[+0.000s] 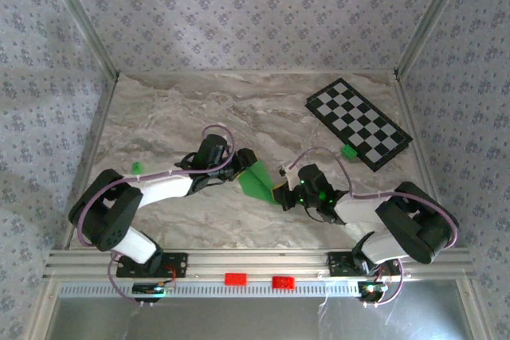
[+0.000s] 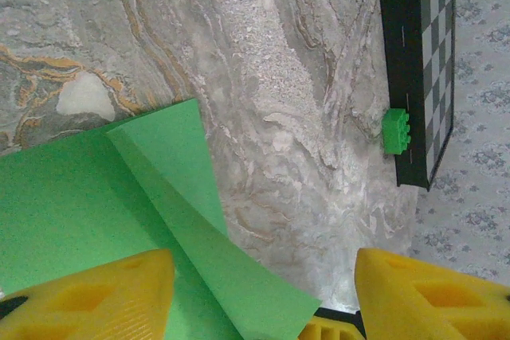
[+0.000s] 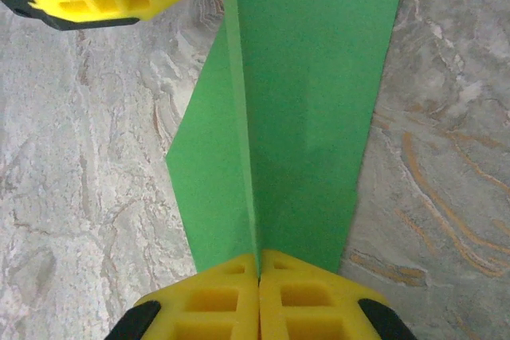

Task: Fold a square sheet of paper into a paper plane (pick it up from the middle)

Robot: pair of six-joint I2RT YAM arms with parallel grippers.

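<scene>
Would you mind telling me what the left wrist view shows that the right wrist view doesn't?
Left wrist: the board, the block beside its edge, and the left gripper with jaws open. Right wrist: the right gripper, jaws shut on the crease of the paper. Both: the folded paper and the marble table.
</scene>
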